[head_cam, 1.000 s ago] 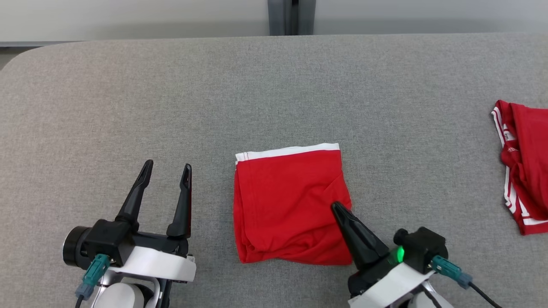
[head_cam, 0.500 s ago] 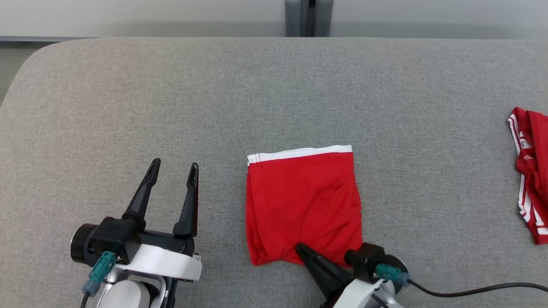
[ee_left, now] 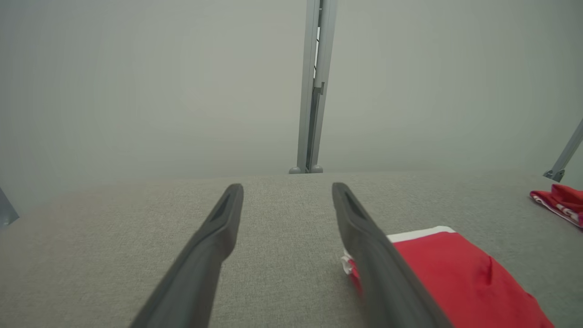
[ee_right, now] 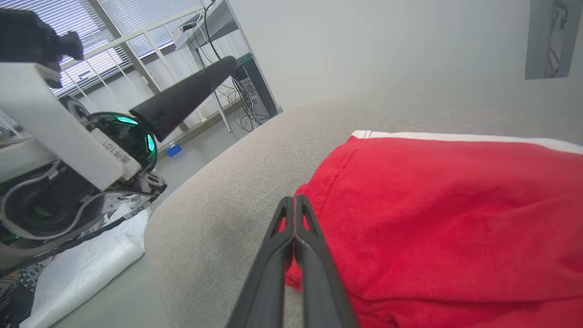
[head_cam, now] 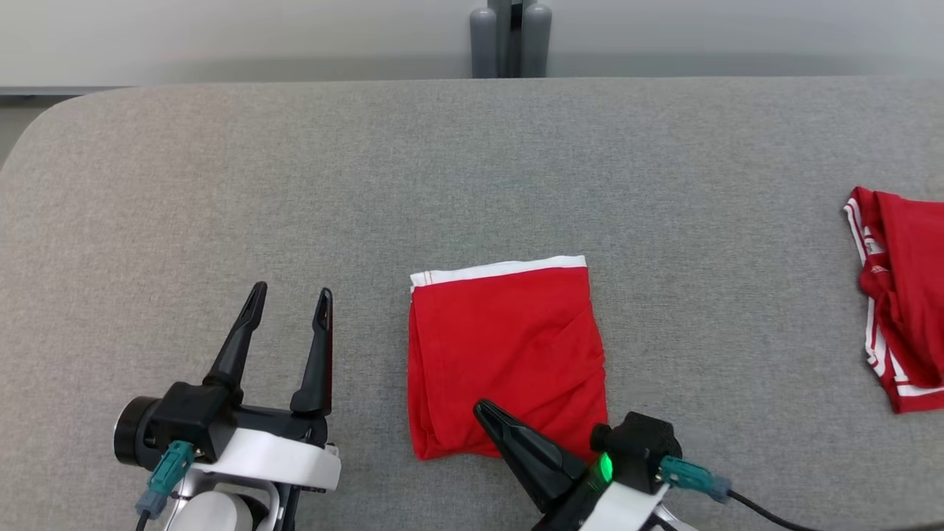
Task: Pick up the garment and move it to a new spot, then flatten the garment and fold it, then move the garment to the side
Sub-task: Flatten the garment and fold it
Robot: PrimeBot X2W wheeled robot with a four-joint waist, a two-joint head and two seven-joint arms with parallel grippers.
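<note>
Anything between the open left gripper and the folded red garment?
Nothing visible. Only bare grey fabric tabletop lies between the left gripper and the folded red garment with white waistband. The shut right gripper sits over the garment's near edge, not in that gap.

- A grey fabric-covered table [head_cam: 221, 184] is seen, one far corner rounded.
- A crumpled red-and-white cloth [head_cam: 903, 295] is laid at its right.
- A grey post [head_cam: 509, 37] is set behind.
</note>
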